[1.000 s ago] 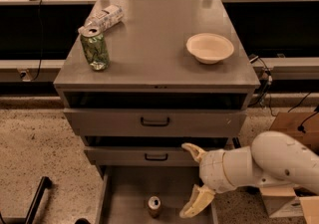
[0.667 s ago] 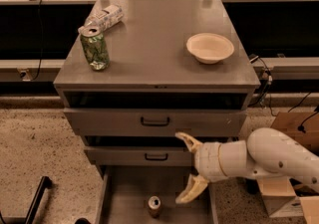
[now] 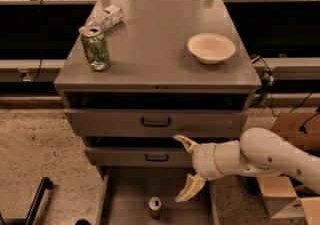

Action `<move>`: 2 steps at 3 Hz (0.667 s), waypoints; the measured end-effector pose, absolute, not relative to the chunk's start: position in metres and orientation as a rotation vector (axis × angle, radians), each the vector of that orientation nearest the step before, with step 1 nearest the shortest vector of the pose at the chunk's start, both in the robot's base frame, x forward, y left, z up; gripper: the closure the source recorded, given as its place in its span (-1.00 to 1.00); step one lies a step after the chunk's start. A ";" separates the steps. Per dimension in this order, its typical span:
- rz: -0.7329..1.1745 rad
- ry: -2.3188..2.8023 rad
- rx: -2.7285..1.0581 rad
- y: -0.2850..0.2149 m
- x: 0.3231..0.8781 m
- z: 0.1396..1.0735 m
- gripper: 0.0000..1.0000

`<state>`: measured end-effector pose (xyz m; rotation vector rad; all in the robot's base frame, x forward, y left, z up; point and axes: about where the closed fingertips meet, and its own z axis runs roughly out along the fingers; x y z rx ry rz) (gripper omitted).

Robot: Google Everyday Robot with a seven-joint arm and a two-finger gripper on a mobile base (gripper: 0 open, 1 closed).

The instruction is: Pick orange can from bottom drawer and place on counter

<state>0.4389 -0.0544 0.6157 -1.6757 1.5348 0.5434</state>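
Reaching for orange can (image 3: pixel 154 207) standing upright mid-floor of bottom drawer (image 3: pixel 125 194), gripper (image 3: pixel 186 166) hovering spread and empty over that drawer's right side, next probably lowering toward its middle around the can, counter (image 3: pixel 150 44) placement pending.

Gripper (image 3: pixel 178 169), jaws wide, rt of orange can (image 3: pixel 154 207); bottom drawer (image 3: pixel 125 194) floor free btwn.

A robot arm reaches in from the right, its gripper (image 3: pixel 177 169) hanging over the pulled-out bottom drawer (image 3: pixel 125 194), fingers spread wide apart, just right of and above the orange can (image 3: pixel 154 207) standing upright on the drawer floor. On the counter (image 3: pixel 150 64) stand a green can (image 3: pixel 95 48) near left, a white bottle (image 3: pixel 105 18) lying behind it, and a white bowl (image 3: pixel 211 48) at right.
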 end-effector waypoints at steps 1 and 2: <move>0.636 1.537 -1.608 -0.056 0.444 0.556 -1.00; 0.679 1.506 -1.551 -0.070 0.435 0.486 -1.00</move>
